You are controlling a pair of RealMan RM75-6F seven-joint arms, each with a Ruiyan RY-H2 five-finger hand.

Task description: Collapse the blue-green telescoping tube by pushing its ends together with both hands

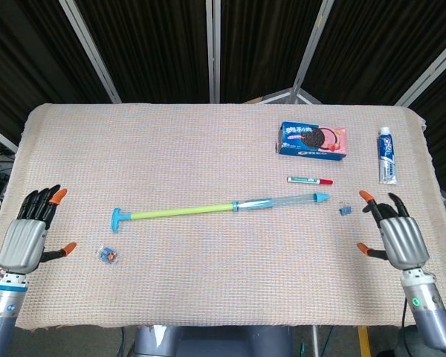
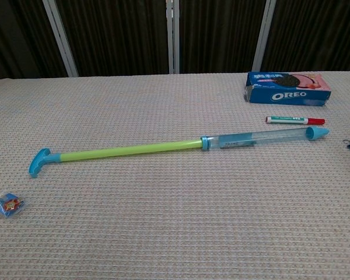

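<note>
Presently we find both hands empty, fingers spread apart, hovering over the near corners of the table [image 1: 208, 141]. We see the right hand [image 1: 398, 238] only in the head view, palm turned down, just this side of a small blue binder clip [image 1: 346, 211]. We likewise see the left hand [image 1: 28, 239] only in the head view, near the left edge, with a small wrapped sweet [image 1: 108, 255] lying between it and the work.

We note the tube [image 1: 215, 208] lies across the middle of the table, fully extended and untouched. Its long axis runs nearly left to right, the right end sitting slightly farther from the robot. The T-shaped handle [image 1: 117, 219] on the green rod marks the left end; the pointed blue tip [image 1: 321, 198] of the clear barrel marks the right.

We judge the right hand the nearer of the two to its end: the tip lies ahead of it and toward the centre, near but apart. The left hand stands well apart from the handle, which lies to its inner side and slightly ahead. Each hand must therefore travel inward along the tube's axis to meet its end.

A red-capped marker [image 1: 309, 180] lies just beyond the barrel, with a biscuit box [image 1: 313, 140] and a toothpaste tube [image 1: 386, 155] farther back. We rate the binder clip the likeliest obstruction to the right hand's approach.
</note>
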